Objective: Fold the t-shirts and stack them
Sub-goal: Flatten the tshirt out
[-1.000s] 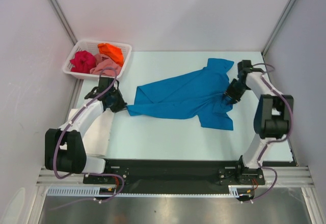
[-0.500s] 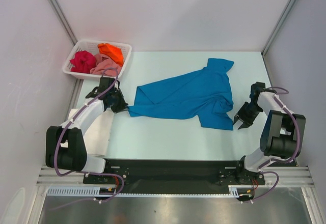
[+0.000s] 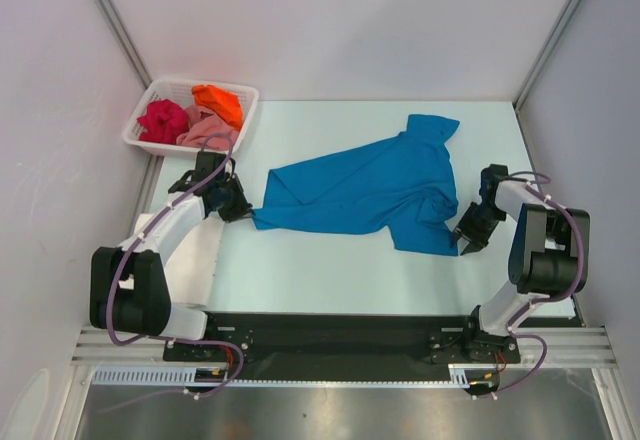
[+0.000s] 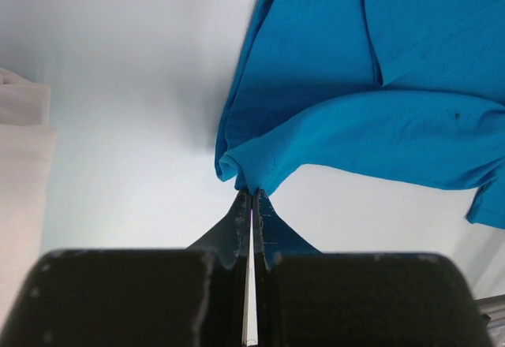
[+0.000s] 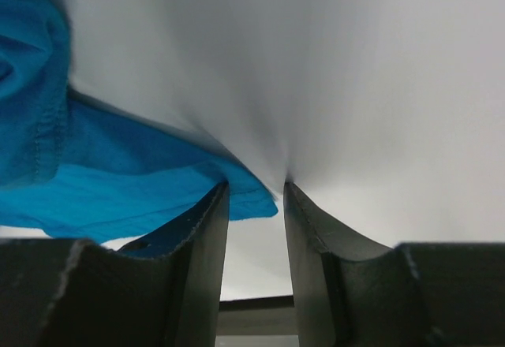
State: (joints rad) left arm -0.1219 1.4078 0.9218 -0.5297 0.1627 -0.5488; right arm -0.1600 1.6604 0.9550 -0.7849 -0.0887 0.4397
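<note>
The right end effector [image 3: 469, 234] has dropped the blue shirt [image 3: 360, 188] and returned open, empty, to its near corner, likely to regrip. The left end effector [image 3: 237, 207] stays pinching the opposite edge.

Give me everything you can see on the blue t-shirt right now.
The bright blue short-sleeved cloth t-shirt lies unfolded and wrinkled, spread slantwise across the pale table, one sleeve toward the far right. Its fabric looks soft and matte, with stitched hems. The left gripper is shut on its bunched left corner. The right gripper stands open at its near right hem corner, not gripping it.
</note>
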